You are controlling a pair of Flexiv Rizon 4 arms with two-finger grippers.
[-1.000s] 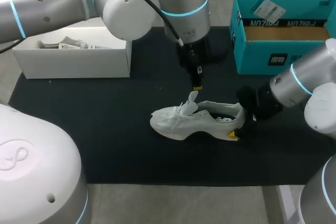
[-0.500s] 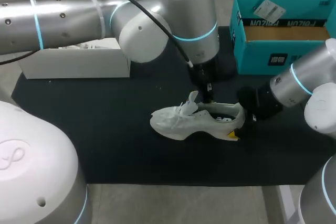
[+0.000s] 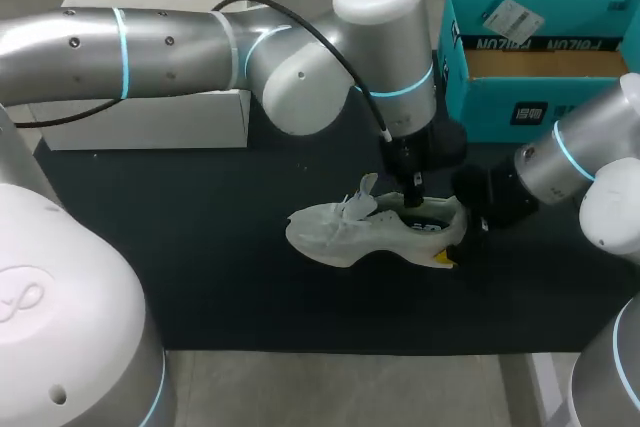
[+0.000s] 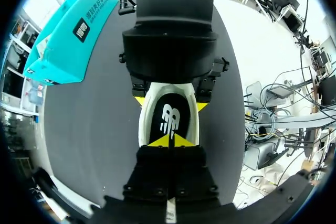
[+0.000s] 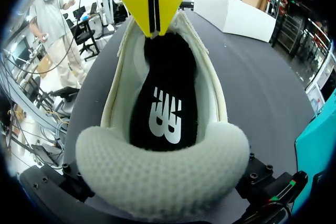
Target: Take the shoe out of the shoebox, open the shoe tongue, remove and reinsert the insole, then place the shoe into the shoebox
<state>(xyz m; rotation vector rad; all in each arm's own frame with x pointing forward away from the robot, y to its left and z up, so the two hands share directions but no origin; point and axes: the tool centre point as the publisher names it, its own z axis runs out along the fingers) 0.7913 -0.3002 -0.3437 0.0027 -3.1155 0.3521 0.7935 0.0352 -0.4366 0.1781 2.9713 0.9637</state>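
Your left gripper (image 4: 169,140) has its two yellow wedge tips pressed together, nothing visibly between them. They hang in the mouth of the shoe (image 3: 350,232), just over the smooth black insole (image 5: 163,114); contact with it cannot be made out. Your right gripper (image 4: 170,103) clamps the heel from both sides, one yellow tip against each flank.

The shoe is white with a sculpted, wavy sole. It stands upright at the middle of the head view, its long axis left to right, toe to the left and heel to the right. Its tongue (image 3: 366,187) is lifted.

Only the right wrist view shows the padded, knobbly knit heel collar (image 5: 163,177). The head view takes in the dark mat (image 3: 200,267), the teal cardboard shoebox (image 3: 540,97) at upper right and a white box (image 3: 150,119) at upper left.
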